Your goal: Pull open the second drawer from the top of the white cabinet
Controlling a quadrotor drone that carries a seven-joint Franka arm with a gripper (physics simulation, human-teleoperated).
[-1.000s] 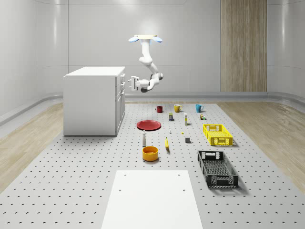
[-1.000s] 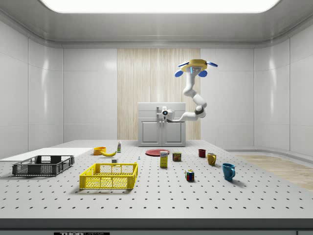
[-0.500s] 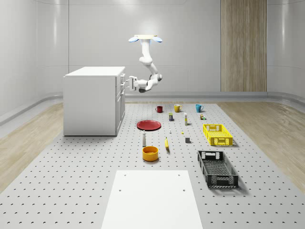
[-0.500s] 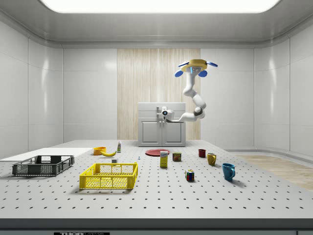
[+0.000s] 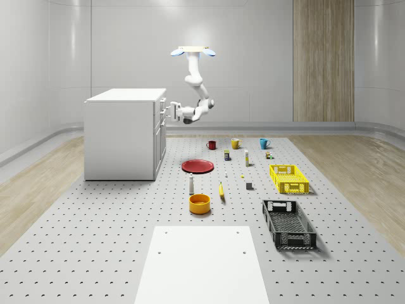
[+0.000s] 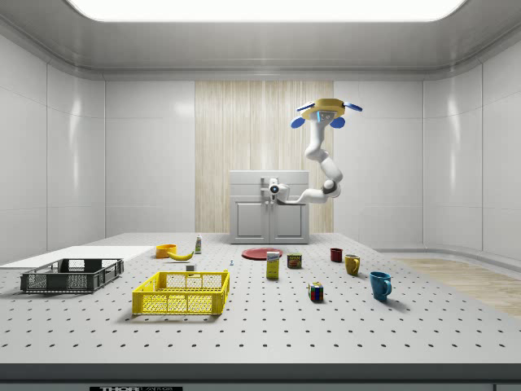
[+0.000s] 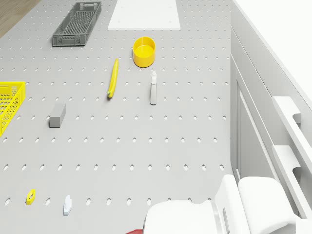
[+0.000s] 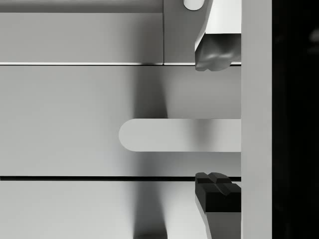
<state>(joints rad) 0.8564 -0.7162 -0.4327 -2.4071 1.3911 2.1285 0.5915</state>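
Note:
The white cabinet (image 5: 123, 133) stands at the whole-scene view's left, and it is also in the side view (image 6: 270, 218). In the wrist view a rounded handle (image 8: 164, 135) sits on a drawer front (image 8: 65, 119), bounded by seams above and below. My gripper (image 8: 215, 124) is open and straddles that handle: one fingertip (image 8: 214, 55) is above it and the other (image 8: 217, 191) below, neither touching it. The gripper (image 5: 166, 112) is at the cabinet's upper front (image 6: 268, 188). The drone (image 5: 193, 52) hovers high beside the cabinet, over the table.
On the pegboard table lie a red plate (image 5: 198, 166), an orange bowl (image 5: 199, 203), a banana (image 7: 113, 78), a bottle (image 7: 153, 87), three mugs, a yellow crate (image 5: 289, 178) and a black crate (image 5: 289, 223). A white mat (image 5: 202, 266) covers the near end.
The gripper has moved toward the cabinet front and now sits at the handle. The drone has kept its place.

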